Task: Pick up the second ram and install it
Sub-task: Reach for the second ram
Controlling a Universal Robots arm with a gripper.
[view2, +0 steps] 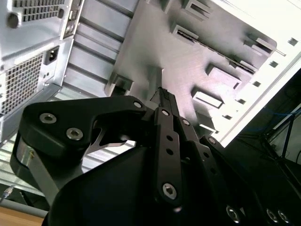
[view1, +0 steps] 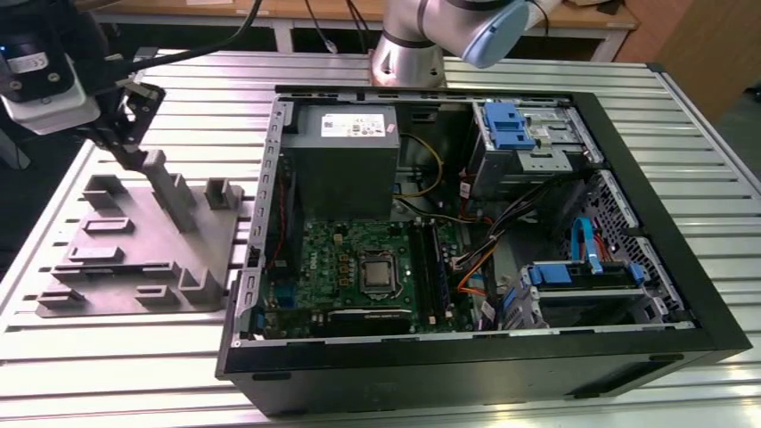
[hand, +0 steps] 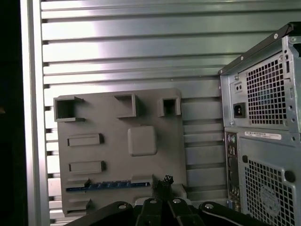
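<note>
Second ram (hand: pixel 108 185) sits in grey tray (hand: pixel 117 113), pincer (hand: pixel 163 182) beside.

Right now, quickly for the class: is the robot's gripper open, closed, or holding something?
Gripper: jaws closed together, nothing seen held between them, over the grey fixture tray.

On the table (view1: pixel 119 348), the tray (view1: pixel 131 259) held the ram (hand: pixel 108 185) near the exterior view's left edge, beside the case (view1: pixel 476 366).

Bright, even overhead light. Glare whitens the slatted table (view2: pixel 277 19) in the second wrist view, where the gripper (view2: pixel 161 92) looms dark; the computer case (view1: pixel 416 379) interior lies shadowed.
</note>
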